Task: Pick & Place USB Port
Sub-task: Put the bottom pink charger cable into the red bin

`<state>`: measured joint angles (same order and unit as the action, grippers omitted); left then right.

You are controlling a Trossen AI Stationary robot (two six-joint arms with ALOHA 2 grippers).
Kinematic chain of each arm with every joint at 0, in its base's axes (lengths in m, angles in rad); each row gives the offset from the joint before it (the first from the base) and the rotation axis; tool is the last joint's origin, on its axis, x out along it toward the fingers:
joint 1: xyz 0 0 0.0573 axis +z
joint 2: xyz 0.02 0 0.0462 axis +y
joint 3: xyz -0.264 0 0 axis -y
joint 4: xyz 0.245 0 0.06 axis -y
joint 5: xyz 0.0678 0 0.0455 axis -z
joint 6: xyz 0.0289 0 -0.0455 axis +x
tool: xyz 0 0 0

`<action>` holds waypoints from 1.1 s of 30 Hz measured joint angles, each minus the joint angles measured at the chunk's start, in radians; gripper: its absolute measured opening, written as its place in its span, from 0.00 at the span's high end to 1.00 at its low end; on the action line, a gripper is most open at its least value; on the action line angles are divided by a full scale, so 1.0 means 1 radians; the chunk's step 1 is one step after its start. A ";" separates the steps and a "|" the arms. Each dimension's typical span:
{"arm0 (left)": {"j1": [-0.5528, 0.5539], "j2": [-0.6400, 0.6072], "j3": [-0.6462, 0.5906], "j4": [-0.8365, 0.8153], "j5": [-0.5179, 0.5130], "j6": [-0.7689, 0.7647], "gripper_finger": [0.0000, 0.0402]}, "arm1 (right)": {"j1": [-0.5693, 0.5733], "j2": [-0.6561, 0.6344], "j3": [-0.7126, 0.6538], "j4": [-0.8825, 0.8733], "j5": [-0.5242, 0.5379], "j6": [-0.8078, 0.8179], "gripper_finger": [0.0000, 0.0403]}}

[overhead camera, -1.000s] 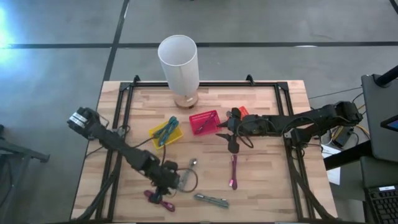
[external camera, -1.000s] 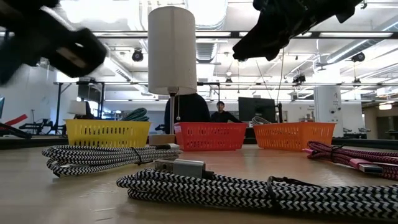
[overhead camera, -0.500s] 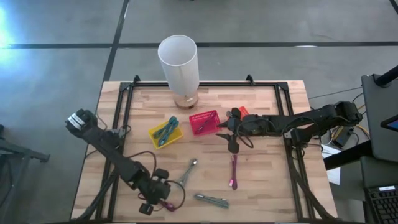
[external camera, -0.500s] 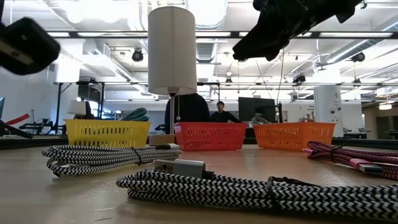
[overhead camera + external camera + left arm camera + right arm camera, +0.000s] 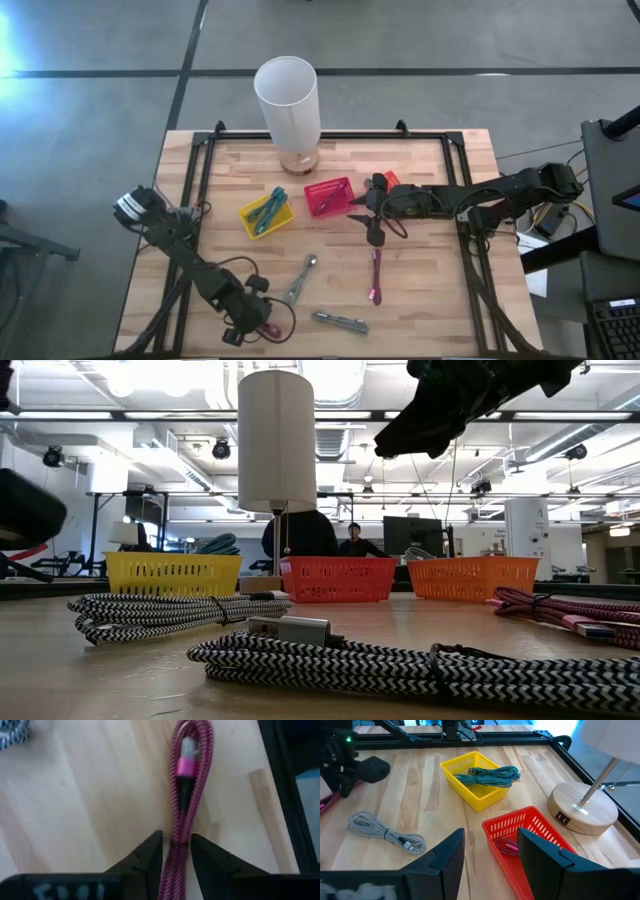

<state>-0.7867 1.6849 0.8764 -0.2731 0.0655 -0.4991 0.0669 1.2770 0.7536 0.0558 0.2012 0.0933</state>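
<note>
No readable writing showed anywhere. The left gripper [image 5: 176,851] sat at the table's [image 5: 420,290] near edge, its fingers part open around a bundled magenta USB cable [image 5: 187,780] whose long axis ran straight out between them. The right gripper [image 5: 487,851] hung spread and empty over the red basket [image 5: 530,837].

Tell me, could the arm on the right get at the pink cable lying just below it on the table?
Probably yes. The right gripper hangs with its jaws wide open, holding nothing, and the pink cable lies alone on bare wood close by. Nothing sits on it; the left gripper is busy with another cable at the table's near edge.
</note>
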 joint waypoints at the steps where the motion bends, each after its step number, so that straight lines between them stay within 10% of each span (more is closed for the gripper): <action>1: 0.000 0.010 0.001 0.002 0.000 0.014 0.72 | 0.000 0.000 0.000 0.000 0.000 0.000 0.56; 15: 0.005 -0.016 -0.003 -0.008 -0.034 0.158 0.97 | 0.000 0.000 0.000 0.000 0.000 -0.025 0.56; 33: 0.312 -0.153 0.187 -0.016 -0.427 0.168 0.93 | 0.000 0.000 0.000 0.000 0.000 -0.026 0.56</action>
<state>-0.4743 1.5319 1.0632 -0.2892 -0.3611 -0.3313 0.0669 1.2774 0.7536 0.0557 0.2016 0.0677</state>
